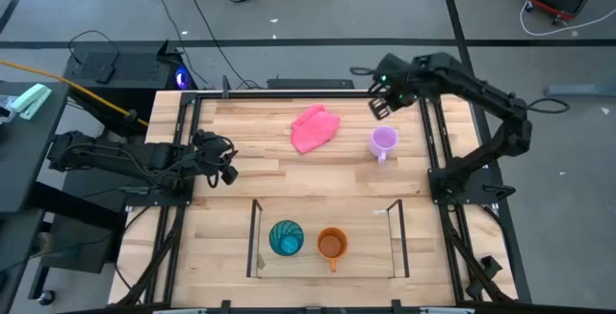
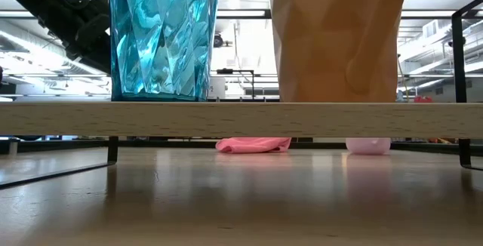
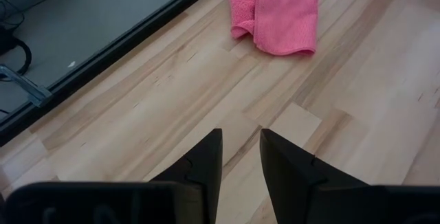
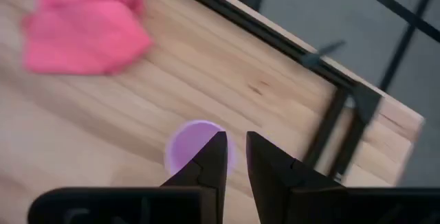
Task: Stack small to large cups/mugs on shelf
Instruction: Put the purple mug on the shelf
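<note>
Teal tumbler [image 1: 286, 238] and orange mug [image 1: 332, 245] shelved in size order; lilac mug [image 1: 383, 141] awaits the empty, narrow-jawed right gripper [image 1: 381, 108] poised near it; left gripper [image 1: 227, 168] idle, narrow, empty.

Tumbler [image 2: 162, 35] and orange mug [image 2: 339, 38] tops cropped

Teal-blue faceted tumbler [image 1: 286, 238], orange mug [image 1: 332, 246], lilac mug [image 1: 383, 142], pink cloth [image 1: 315, 128], on a pale, wood-grained worktop [image 1: 250, 174]; shelf [image 1: 396, 240] rods dark.
</note>
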You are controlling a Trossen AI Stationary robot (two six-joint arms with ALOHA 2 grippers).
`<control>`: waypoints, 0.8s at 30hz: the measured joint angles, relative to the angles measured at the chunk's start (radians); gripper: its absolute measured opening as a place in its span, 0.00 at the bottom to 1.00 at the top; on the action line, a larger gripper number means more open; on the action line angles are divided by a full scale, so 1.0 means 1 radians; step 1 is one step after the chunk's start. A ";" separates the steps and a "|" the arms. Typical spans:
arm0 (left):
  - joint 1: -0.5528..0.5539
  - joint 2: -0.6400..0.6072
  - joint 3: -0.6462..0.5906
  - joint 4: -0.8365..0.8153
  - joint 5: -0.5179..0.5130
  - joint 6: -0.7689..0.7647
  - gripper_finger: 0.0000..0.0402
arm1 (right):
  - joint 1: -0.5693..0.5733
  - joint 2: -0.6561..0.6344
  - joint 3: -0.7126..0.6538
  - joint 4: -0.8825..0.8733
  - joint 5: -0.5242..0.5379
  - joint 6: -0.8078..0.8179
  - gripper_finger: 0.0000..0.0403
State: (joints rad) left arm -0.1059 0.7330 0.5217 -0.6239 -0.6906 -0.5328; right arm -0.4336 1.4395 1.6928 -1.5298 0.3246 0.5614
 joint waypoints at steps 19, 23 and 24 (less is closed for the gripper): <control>0.000 0.000 0.000 0.025 0.000 0.030 0.27 | -0.167 0.000 -0.529 0.193 -0.129 -0.266 0.17; 0.000 0.000 0.000 0.025 0.000 0.029 0.27 | -0.183 0.001 -0.561 0.262 -0.148 -0.294 0.18; 0.000 0.000 0.000 0.025 0.000 0.030 0.27 | -0.183 0.001 -0.565 0.277 -0.151 -0.301 0.18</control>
State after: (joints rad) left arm -0.1059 0.7330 0.5217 -0.5991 -0.6907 -0.5032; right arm -0.6167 1.4403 1.1280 -1.2529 0.1738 0.2602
